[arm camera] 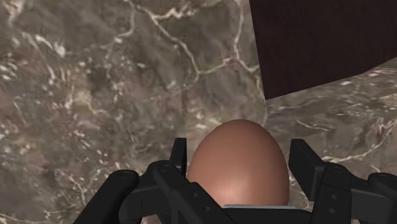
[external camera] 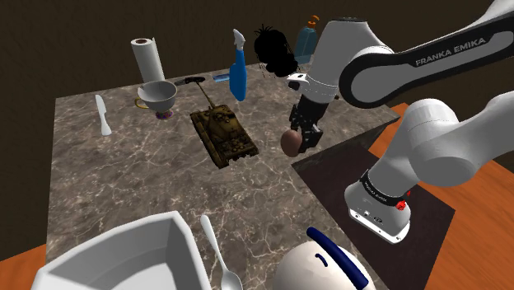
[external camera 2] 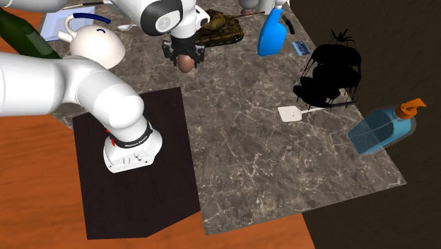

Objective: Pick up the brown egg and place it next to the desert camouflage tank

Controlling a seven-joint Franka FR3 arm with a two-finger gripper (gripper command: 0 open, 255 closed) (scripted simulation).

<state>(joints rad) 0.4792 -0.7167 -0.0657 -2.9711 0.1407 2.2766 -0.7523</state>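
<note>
The shoulder camera sat high beside the stand (external camera: 329,177), looking down across the marble surface (external camera: 123,165). The second exterior camera looked steeply down, turned about a quarter round: the tank (external camera: 224,134), at the shoulder view's left, lay at its top edge, and the stand at its lower left. Both shared the tank, the stand and the blue spray bottle (external camera: 238,74). The wrist camera hung close over the surface, facing down past the tool (arm camera: 240,153) clasping the brown egg (arm camera: 238,175).

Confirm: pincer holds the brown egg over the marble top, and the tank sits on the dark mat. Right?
No. The tank sits on the marble top, not the dark mat, as the shoulder view shows. The pincer does hold the brown egg over the marble.
</note>
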